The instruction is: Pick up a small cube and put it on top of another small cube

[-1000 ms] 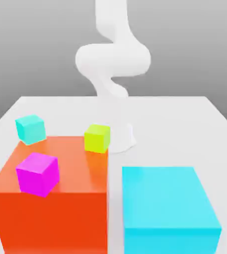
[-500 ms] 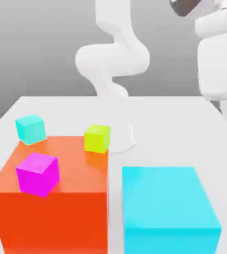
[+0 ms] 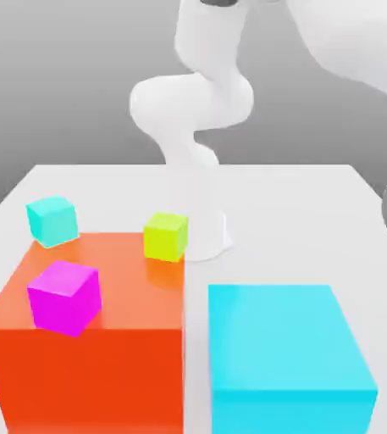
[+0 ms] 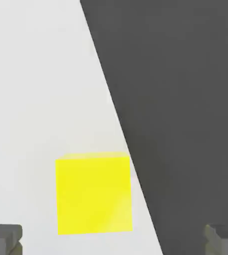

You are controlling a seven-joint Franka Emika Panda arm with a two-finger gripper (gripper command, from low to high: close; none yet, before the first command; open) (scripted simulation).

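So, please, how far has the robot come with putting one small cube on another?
No stacking looks done: the yellow-green cube, magenta cube and cyan cube sit apart. Nothing is in hand; the fingers are open. Gripping, lifting and placing one cube are all left.

3 sm. cubes, 2 blks

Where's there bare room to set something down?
The cyan block's top is bare, and so is the table behind it. It's crowded on the red block, where cubes sit.
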